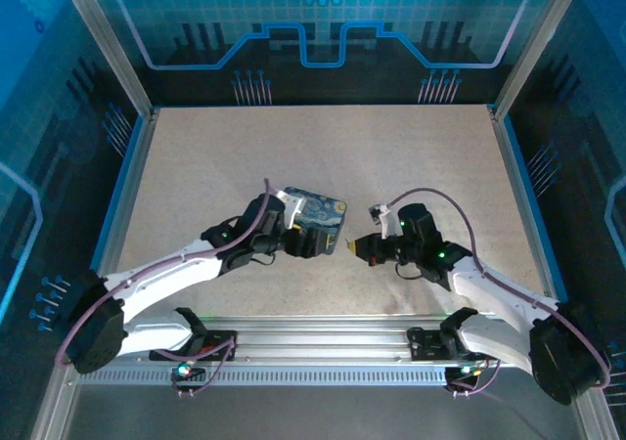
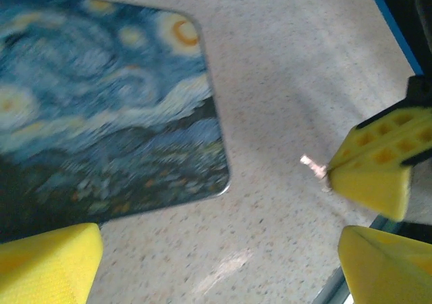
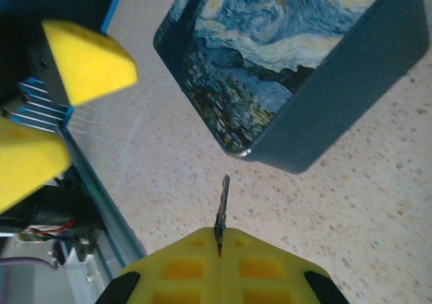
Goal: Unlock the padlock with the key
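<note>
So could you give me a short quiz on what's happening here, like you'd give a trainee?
1. True or false: the right gripper pinches the thin dark metal key.
2. The left gripper is: A open, B shut empty, C shut on the key.
3. What lies just beyond the key's tip?
Key: 1 true; 2 A; 3 the blue swirly-painted rectangular tin box.
</note>
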Available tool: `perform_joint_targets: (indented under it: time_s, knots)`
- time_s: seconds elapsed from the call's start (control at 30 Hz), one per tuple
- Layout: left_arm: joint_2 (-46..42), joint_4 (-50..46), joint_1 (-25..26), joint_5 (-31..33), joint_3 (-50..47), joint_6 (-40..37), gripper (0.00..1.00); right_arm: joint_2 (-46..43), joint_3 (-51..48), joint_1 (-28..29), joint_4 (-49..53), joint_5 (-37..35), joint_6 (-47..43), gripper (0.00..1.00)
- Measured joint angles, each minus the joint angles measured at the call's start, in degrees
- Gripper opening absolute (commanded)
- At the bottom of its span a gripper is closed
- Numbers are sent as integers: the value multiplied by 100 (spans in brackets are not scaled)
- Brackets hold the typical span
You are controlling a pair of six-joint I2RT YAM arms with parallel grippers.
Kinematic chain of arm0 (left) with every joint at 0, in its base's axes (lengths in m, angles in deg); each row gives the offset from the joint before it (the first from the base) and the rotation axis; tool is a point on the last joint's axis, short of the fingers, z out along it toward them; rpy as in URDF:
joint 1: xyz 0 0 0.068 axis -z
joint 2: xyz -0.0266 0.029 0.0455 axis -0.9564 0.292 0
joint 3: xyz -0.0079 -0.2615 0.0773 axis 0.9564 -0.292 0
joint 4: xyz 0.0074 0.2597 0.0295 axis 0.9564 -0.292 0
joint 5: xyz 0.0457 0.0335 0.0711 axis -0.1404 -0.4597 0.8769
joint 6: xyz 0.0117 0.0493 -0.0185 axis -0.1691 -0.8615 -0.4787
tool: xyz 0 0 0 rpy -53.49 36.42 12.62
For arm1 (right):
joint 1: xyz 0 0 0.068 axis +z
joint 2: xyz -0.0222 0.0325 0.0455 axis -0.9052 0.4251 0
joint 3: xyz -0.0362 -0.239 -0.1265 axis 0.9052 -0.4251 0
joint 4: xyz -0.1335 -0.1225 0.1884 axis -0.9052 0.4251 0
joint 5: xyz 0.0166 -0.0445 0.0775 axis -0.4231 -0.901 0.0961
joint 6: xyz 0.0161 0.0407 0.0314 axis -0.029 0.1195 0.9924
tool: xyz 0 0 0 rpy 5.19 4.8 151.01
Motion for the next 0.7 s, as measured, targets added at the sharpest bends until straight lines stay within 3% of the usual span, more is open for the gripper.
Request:
perform_joint_targets:
  time_s: [0.3, 0.7]
  knots:
    - [-463, 85, -87, 33, -1036, 229, 93, 1056, 621, -144, -743, 538, 136, 0]
    - [398, 1368, -365, -155, -1419, 254, 92, 2470, 1572, -157, -907, 647, 111, 0]
